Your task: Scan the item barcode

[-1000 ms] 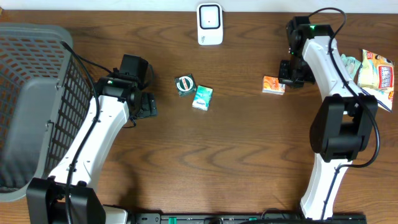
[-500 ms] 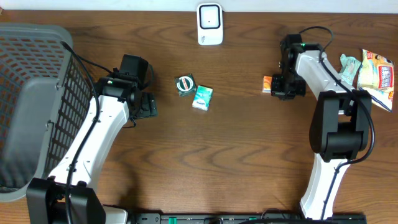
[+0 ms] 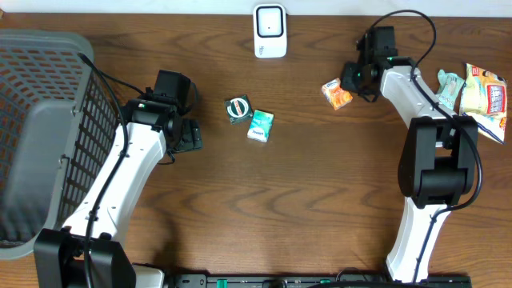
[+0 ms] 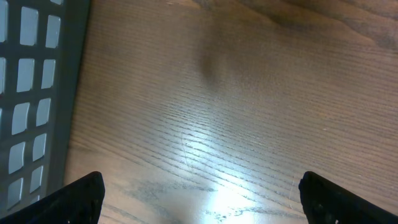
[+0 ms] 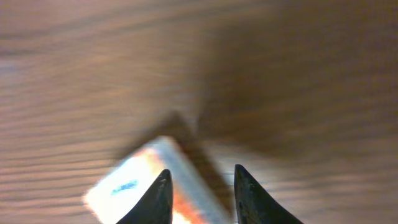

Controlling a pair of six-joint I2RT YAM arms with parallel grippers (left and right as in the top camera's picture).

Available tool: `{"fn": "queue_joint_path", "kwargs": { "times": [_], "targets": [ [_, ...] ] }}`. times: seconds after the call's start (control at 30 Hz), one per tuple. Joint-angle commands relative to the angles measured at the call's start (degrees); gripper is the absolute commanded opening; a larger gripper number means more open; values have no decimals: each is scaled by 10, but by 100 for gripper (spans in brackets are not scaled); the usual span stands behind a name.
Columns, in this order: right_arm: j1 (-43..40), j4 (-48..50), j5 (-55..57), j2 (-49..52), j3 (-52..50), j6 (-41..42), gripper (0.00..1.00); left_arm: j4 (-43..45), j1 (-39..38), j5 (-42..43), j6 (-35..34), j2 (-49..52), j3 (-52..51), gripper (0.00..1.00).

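Observation:
The small orange and white box (image 3: 337,94) lies tilted on the table just left of my right gripper (image 3: 350,79). Seen from the right wrist, the box (image 5: 134,180) is blurred beneath my right gripper (image 5: 200,173). Its white edge runs through the gap, and the jaws stand a little apart without pinching it. The white scanner (image 3: 270,30) stands at the table's back edge, left of the box. My left gripper (image 3: 192,136) hovers wide open over bare wood (image 4: 200,186) with nothing between its fingers.
A dark green packet with a round logo (image 3: 238,108) and a teal box (image 3: 260,126) lie mid-table. The grey mesh basket (image 3: 48,120) fills the left side, its wall (image 4: 37,87) near my left fingers. Snack bags (image 3: 484,90) lie at the right edge.
My right gripper swung left and toward the back edge, and the orange box went with it, turning. The jaws have parted from shut. The left arm has not moved.

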Motion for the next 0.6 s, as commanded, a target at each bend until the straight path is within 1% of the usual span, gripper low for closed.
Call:
{"fn": "queue_joint_path", "kwargs": {
  "times": [0.0,0.1,0.23,0.43,0.57],
  "targets": [
    [-5,-9,-76,-10,18,12,36,-3,3,-5,-3,-7,2,98],
    [-8,-34,-38,-10,18,12,40,-3,3,-5,-3,-7,2,97],
    [-17,-45,-32,-10,18,7,50,-3,3,-5,-3,-7,2,98],
    [-20,-56,-45,-9,16,-78,56,-3,3,-5,-3,-7,2,98],
    [-20,-54,-46,-9,3,-89,58,-3,3,-5,-3,-7,2,98]
  ]
}}
